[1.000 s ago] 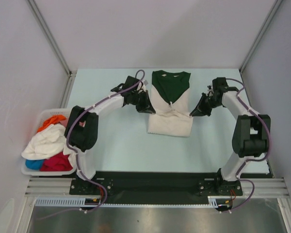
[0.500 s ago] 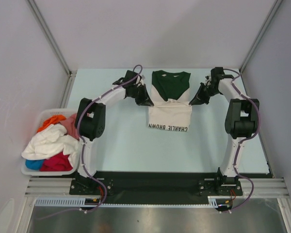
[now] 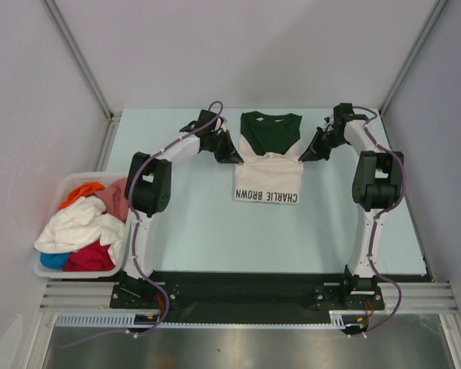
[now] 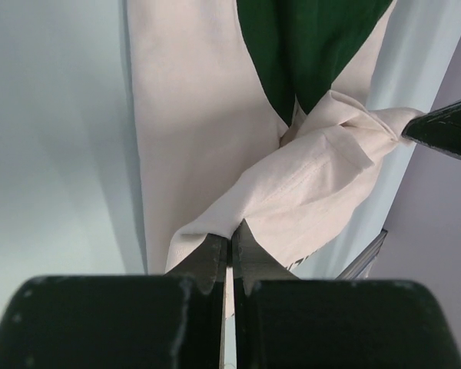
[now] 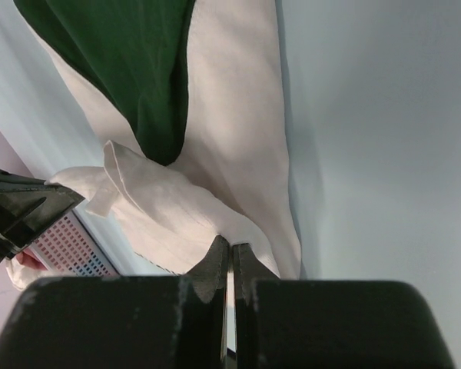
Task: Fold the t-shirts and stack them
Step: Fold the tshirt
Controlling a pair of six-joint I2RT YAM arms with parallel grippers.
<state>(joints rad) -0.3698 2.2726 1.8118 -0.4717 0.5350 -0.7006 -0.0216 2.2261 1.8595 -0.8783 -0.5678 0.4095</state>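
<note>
A cream-white t-shirt [image 3: 267,178] with dark green sleeves lies at the table's far middle, its lower part lifted and carried back over itself, so the dark print faces up. My left gripper [image 3: 234,159] is shut on the lifted hem's left corner [image 4: 215,223]. My right gripper [image 3: 304,156] is shut on the right corner [image 5: 238,231]. Both hold the cloth edge just on the near side of the green sleeves [image 3: 270,132]. Other tees [image 3: 73,227], white, red, orange and blue, lie heaped at the left.
A white plastic basket [image 3: 40,269] holds the heap at the table's left edge. Metal frame posts [image 3: 81,61] stand at the back corners. The arm bases sit on a black rail [image 3: 238,296] at the near edge.
Both grippers have moved away from me toward the collar, carrying the hem with them. The lower part has turned over and the dark print now shows.
</note>
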